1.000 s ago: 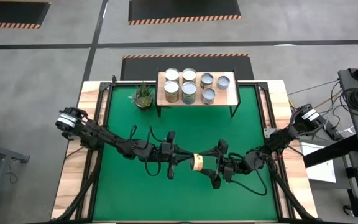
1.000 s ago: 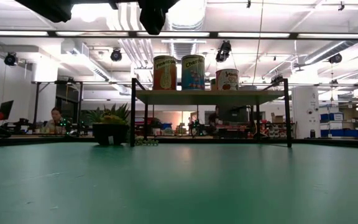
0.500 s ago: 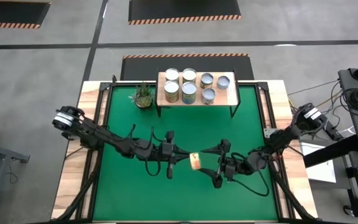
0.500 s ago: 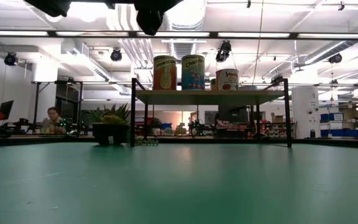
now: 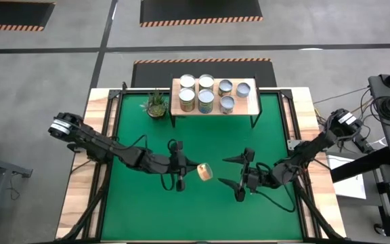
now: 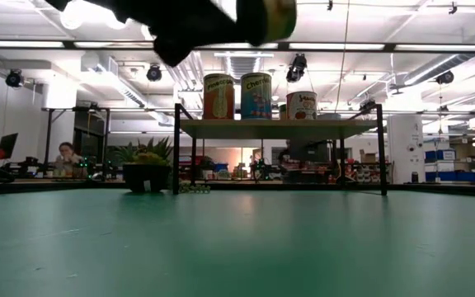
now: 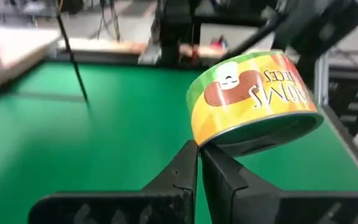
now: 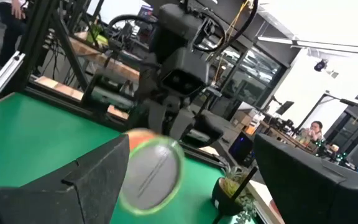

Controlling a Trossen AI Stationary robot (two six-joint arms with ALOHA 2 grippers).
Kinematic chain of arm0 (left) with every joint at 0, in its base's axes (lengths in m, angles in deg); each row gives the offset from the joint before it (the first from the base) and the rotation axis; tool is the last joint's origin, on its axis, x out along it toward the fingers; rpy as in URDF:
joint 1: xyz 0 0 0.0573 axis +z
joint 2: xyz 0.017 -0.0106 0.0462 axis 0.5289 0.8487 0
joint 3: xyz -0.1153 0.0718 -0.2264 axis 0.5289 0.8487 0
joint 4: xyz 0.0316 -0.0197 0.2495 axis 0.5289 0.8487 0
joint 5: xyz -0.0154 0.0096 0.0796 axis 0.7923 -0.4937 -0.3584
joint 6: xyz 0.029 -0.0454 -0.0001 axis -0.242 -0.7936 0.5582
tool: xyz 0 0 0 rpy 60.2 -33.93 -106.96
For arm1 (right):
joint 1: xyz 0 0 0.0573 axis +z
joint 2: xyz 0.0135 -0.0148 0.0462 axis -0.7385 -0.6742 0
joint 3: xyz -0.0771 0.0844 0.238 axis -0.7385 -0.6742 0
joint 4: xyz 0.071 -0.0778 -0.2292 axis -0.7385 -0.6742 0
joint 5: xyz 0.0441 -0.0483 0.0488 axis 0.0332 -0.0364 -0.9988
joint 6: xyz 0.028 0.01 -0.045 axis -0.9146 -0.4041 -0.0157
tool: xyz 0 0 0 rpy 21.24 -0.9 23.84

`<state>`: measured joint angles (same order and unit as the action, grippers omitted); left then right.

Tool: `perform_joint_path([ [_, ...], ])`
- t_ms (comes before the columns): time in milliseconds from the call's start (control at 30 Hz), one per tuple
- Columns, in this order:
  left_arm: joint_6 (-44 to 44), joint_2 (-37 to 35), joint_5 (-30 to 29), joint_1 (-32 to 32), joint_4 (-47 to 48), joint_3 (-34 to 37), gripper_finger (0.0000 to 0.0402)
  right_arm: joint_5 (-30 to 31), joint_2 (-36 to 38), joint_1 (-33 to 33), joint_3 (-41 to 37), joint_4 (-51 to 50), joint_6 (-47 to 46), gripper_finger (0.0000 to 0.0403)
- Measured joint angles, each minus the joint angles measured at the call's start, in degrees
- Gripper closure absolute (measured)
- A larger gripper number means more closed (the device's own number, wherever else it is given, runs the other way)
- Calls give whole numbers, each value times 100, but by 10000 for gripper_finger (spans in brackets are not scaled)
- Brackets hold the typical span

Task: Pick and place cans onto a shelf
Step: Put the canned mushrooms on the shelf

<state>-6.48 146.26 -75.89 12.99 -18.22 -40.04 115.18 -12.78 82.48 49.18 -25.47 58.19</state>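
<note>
A short can (image 7: 253, 93) with a yellow and green label hangs above the middle of the green mat (image 5: 134, 203). My left gripper (image 5: 193, 169) is shut on it; in the low view the can (image 6: 275, 15) shows at the top edge. My right gripper (image 5: 223, 171) stands open just right of the can, touching nothing, and faces the can's silver end (image 8: 151, 171). Several more cans (image 5: 205, 95) stand upright on the pale wood shelf (image 5: 249, 105) at the mat's far edge. My left gripper pinches the rim of one end of the can (image 7: 211, 142) between its two fingertips (image 7: 188, 163). The fingers come from the table's left, nearly level. The can is lifted clear of the mat and sits tilted beyond the fingertips.
A small potted plant (image 5: 156, 104) stands left of the shelf. The shelf rests on thin black legs (image 6: 176, 153). Wooden table borders (image 5: 80, 196) run along both sides of the mat. A person (image 6: 66, 157) sits far off in the room.
My left gripper has drawn back toward the table's left edge with the can and tipped its wrist downward, so the can now stands clear of my right gripper and shows more of its end. In the low view, gripper and can have come further into the picture.
</note>
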Motion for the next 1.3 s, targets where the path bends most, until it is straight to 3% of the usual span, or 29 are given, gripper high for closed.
perform_joint_path([
  [233,-1152,2,-28,80,1593,-175,401,41,346,0,-1,-372,-281,74],
  [467,-2941,367,295,157,5654,-1670,401,138,723,-2,-1,-564,-98,74],
  [567,-3059,683,743,157,6605,-2224,401,144,933,-2,1,-538,152,74],
  [733,-2827,1176,2071,223,7369,-2659,401,143,1333,-2,56,-525,506,74],
  [900,-2733,1588,3198,394,7635,-2650,401,138,1743,-2,86,-550,836,74],
  [1300,-2819,2083,3209,444,7856,-2656,374,137,2200,-2,86,-1231,632,74],
])
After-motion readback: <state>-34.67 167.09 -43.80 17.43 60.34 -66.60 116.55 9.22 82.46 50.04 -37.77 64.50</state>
